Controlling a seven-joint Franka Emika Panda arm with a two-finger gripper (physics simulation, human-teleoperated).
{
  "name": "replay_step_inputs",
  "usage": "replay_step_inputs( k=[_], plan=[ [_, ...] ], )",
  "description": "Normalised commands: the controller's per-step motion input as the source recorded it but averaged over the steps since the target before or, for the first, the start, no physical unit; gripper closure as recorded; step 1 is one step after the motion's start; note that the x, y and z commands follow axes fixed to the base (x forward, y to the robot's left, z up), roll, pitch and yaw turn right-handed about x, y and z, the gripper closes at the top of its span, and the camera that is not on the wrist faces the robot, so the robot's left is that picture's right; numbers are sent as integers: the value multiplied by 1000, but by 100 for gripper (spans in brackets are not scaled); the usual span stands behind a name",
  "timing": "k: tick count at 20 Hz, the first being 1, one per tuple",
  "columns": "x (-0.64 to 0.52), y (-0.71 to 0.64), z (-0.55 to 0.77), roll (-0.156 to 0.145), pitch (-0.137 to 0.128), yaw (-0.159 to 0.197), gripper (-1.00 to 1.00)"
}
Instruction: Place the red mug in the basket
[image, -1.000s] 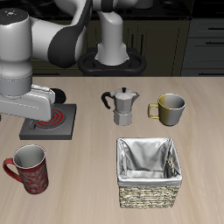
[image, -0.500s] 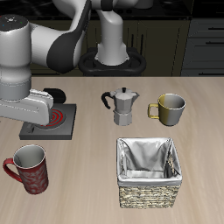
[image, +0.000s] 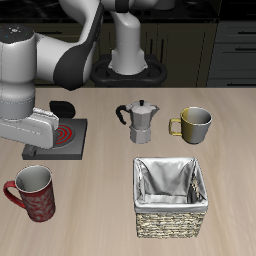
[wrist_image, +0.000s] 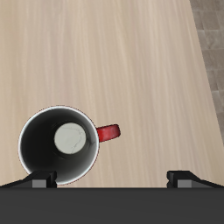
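The red mug (image: 32, 193) stands upright near the table's front edge, dark red with a white swirl pattern and a grey inside. The wrist view looks straight down into the mug (wrist_image: 59, 146), with its red handle (wrist_image: 107, 133) sticking out to one side. My gripper (image: 40, 128) hovers well above the mug, open and empty; in the wrist view the gripper (wrist_image: 114, 178) shows both fingertips (wrist_image: 44, 179) set wide apart. The woven basket (image: 170, 225) with grey cloth lining stands near the front edge, apart from the mug.
A metal moka pot (image: 141, 122) and an olive-yellow mug (image: 194, 124) stand behind the basket. A small black stove with a red coil burner (image: 57, 140) sits behind the red mug, partly under my hand. The robot base stands at the back.
My arm and hand have shifted slightly toward the table's front edge, over the red mug. The mug, basket and other objects have not moved.
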Motion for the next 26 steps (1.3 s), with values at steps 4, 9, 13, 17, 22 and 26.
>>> replay_step_inputs(
  k=[4, 9, 13, 17, 22, 26],
  plan=[
    [79, -8, -234, -12, 22, -39, -100],
    [61, 185, -234, 23, 24, -11, -100],
    [53, 127, -189, 29, 22, -42, -100],
    [29, 23, -171, -4, 12, -21, -100],
    [11, -25, -167, -4, 19, 1, -100],
    [-35, -41, -183, -8, 20, -30, -100]
  ],
)
